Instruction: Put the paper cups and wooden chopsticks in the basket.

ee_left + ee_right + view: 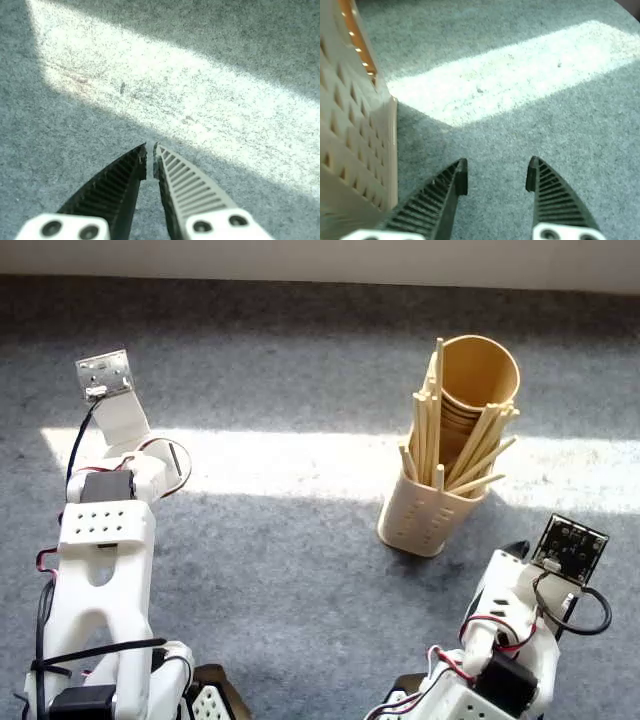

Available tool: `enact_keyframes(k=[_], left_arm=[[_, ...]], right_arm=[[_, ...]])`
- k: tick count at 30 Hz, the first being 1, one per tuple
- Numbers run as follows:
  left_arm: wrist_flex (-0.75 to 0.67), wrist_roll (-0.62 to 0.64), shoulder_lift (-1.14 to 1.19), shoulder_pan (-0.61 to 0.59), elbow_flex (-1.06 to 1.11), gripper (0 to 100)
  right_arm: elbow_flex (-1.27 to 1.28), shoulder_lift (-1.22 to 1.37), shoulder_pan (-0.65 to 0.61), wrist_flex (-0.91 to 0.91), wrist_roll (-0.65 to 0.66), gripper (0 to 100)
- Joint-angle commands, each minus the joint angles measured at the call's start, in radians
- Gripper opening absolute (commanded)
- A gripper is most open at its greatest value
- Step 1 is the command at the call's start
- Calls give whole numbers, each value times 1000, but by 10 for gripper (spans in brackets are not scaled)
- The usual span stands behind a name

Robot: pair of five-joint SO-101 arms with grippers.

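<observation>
Closest beneath the high camera stood the left arm [105,540]. Its wrist view gave the left gripper [150,162] pinched to a sliver with nothing between, over grey carpet [280,570] crossed by a sunlit band [200,100]. Farther right, seen from above, the basket [420,515] stood upright, holding stacked paper cups [485,375] with wooden chopsticks [428,430] fanned against them. The right wrist view showed the basket's perforated wall just beside the right gripper [497,177], its claw wide and empty. The right arm [515,630] sat near the basket's base.

Cups [486,372], chopsticks [429,435] in basket [424,517] (rt side).
</observation>
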Motion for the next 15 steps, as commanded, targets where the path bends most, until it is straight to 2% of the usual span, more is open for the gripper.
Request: enact_keyframes(k=[1,4,6,11,15], left_arm=[[6,115,-22,70,2,50],[-15,141,-22,111,84,50],[-100,141,-28,125,186,46],[-574,135,-48,47,429,46],[-710,135,-133,41,541,46]], right_arm=[[-165,4,-91,42,-80,198],[-166,82,-145,38,-86,198],[-163,154,-186,24,-91,198],[-59,225,-254,-62,-91,198],[67,156,-298,-125,-91,198]])
